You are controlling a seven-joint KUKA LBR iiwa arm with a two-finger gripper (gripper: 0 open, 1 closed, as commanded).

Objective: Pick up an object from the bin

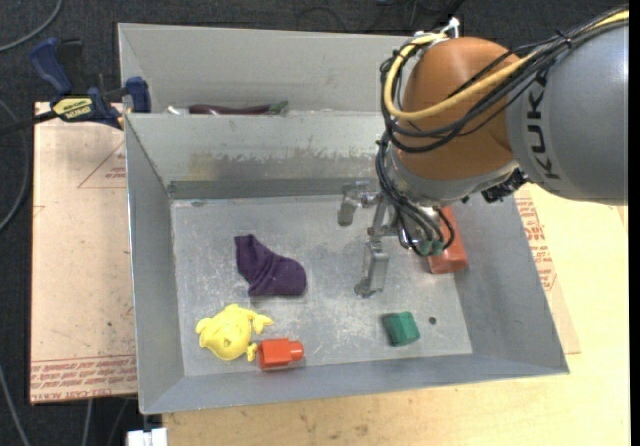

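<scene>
My gripper (357,252) hangs over the bin's floor right of centre, open, with nothing between its fingers. One fingertip (367,286) points down at bare floor; the other (346,214) sits higher, near the back wall. A small green block (401,328) lies just below and to the right of the lower fingertip. An orange-red block (448,254) lies to the right, partly hidden behind the wrist cables. A crumpled purple cloth (267,269) rests to the gripper's left, apart from it.
In the front left corner sit a yellow soft toy (230,332) and, touching it, a small orange-red block (280,353). The arm's orange cover and cables loom over the bin's right back part.
</scene>
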